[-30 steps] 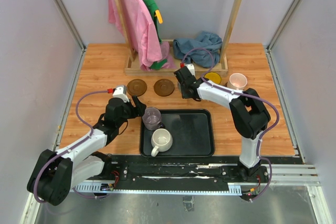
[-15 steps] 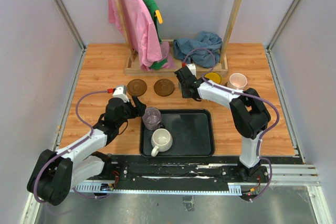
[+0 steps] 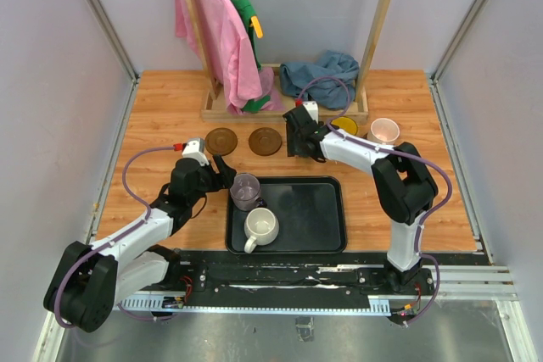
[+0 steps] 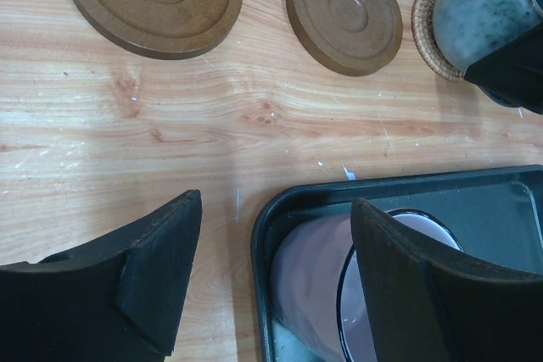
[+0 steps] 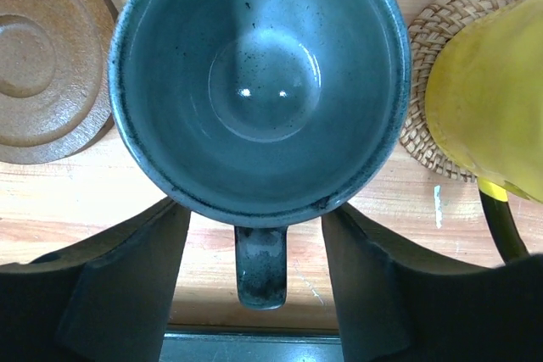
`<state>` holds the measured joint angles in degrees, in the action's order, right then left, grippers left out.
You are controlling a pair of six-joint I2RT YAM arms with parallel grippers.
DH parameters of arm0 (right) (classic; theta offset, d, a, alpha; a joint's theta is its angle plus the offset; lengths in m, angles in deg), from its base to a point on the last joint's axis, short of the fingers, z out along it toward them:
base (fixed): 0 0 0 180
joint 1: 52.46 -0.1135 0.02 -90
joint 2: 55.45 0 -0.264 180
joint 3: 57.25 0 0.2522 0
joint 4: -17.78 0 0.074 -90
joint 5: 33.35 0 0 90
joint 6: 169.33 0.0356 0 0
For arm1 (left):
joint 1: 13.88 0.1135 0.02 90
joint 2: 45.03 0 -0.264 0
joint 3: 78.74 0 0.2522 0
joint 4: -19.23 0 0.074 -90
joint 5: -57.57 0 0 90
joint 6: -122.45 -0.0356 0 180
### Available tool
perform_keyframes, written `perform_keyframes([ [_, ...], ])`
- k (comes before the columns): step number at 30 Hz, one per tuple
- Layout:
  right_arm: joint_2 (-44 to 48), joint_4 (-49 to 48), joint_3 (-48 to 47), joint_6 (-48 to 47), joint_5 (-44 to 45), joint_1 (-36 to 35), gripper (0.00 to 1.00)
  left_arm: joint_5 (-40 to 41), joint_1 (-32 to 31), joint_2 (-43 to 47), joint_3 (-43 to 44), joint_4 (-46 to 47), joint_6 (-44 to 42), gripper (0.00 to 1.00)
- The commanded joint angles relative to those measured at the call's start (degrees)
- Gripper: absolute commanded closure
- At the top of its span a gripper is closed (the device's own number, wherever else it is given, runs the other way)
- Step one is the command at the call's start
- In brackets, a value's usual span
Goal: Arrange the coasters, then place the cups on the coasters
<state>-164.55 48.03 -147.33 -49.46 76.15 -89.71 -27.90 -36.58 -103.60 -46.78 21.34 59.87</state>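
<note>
In the right wrist view the grey-blue cup [image 5: 259,82] stands upright, and my right gripper [image 5: 254,281] is open with the cup's handle [image 5: 260,269] free between its fingers. From the left wrist, that cup [image 4: 488,6] rests on a woven coaster [image 4: 424,31]. The yellow cup [image 5: 488,99] sits on another woven coaster [image 5: 424,65]. Two bare brown coasters [image 3: 221,140] [image 3: 265,141] lie to the left. The pink cup [image 3: 384,130] stands far right. My left gripper [image 4: 276,235] is open astride the purple cup [image 4: 314,286] at the black tray's corner [image 4: 263,243]. The white cup [image 3: 261,226] is in the tray.
A wooden clothes rack [image 3: 246,108] with pink and green garments stands at the back. A blue cloth [image 3: 320,72] is heaped on its base. The black tray [image 3: 314,209] lies between the two arms near the front edge.
My right gripper has opened and let go of the grey-blue cup's handle, shifting slightly back. The left arm has not moved.
</note>
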Motion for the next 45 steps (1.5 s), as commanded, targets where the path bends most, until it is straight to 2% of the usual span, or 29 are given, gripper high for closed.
perform_keyframes([
  [1, 1.02, -0.22, 0.92, 0.62, 0.21, 0.46, 0.32, 0.96, -0.42, 0.63, -0.58, -0.23, -0.34, 0.25],
  [8, 4.17, 0.98, 2.69, 1.0, 0.19, -0.36, 0.13, 0.8, -0.42, 1.35, -0.54, -0.54, -0.66, 0.25],
  [14, 10.68, 2.75, 3.9, -0.83, 2.87, -3.07, 0.0, 0.16, -0.42, 4.8, -0.36, -1.81, -1.62, 0.23],
  [16, 13.49, 3.39, 4.0, -1.55, 4.44, -4.14, 0.02, 0.1, -0.42, 6.77, -0.36, -2.85, -1.52, 0.18],
  [18, 16.27, 3.64, 4.5, -2.18, 5.56, -4.83, 0.02, 0.12, -0.43, 9.29, -0.42, -4.22, -1.08, 0.06],
  [25, 26.09, 3.71, 9.11, -2.27, 11.48, -5.26, 0.02, -0.79, -3.16, 15.07, -0.22, -10.25, -0.31, 0.01],
  [30, 31.5, 1.23, 13.45, -4.02, 11.3, -5.23, 0.02, -0.26, -6.92, 15.66, 0.71, -14.42, 1.8, 0.0],
  [37, 35.12, -2.85, 19.64, -7.64, -0.92, -5.46, 0.01, 3.41, -12.84, 15.81, 1.23, -19.67, 5.51, 0.01],
  [45, 37.03, -2.46, 23.04, -11.28, -3.78, -9.5, 0.01, 3.79, -16.84, 19.29, 1.08, -25.19, 9.84, 0.04],
])
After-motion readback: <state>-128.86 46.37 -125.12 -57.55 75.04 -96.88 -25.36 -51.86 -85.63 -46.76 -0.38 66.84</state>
